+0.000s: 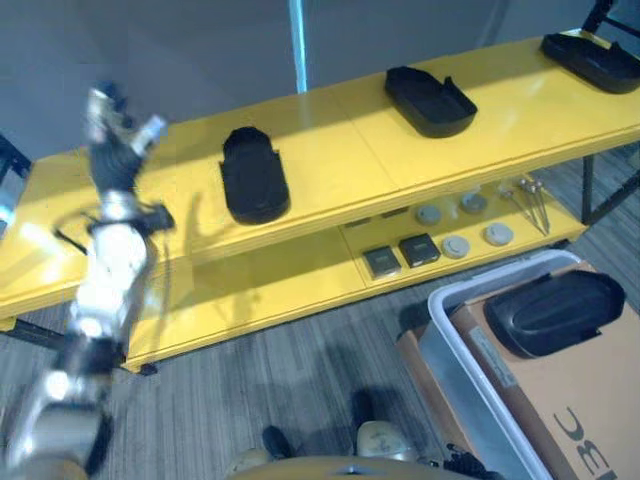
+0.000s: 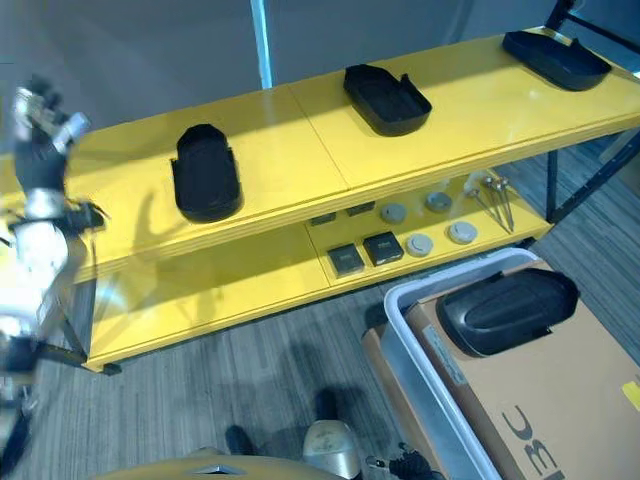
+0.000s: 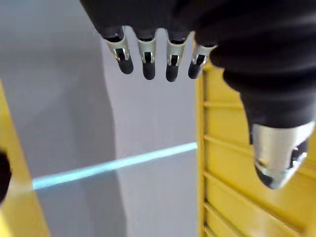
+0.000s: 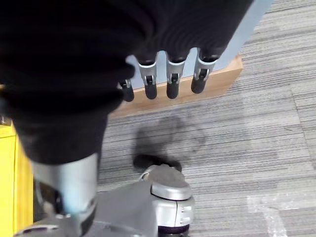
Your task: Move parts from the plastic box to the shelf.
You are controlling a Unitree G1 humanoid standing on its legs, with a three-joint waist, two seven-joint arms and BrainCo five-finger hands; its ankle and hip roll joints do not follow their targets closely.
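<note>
Left hand (image 1: 118,125) is up over the left end of the yellow shelf (image 1: 340,150), fingers straight, nothing in it. Right hand (image 4: 163,74) hangs over the carpet, fingers loose, empty too. Three black parts (image 1: 253,175) sit spaced along the top shelf, and one more part (image 1: 553,312) lies in the plastic box (image 1: 455,365).

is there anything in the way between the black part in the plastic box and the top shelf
Nothing visible blocks it. The black part lies uncovered on top in the plastic box, and the top shelf has bare yellow stretches between the three black parts already on it. The left hand is raised at the shelf's far left.
</note>
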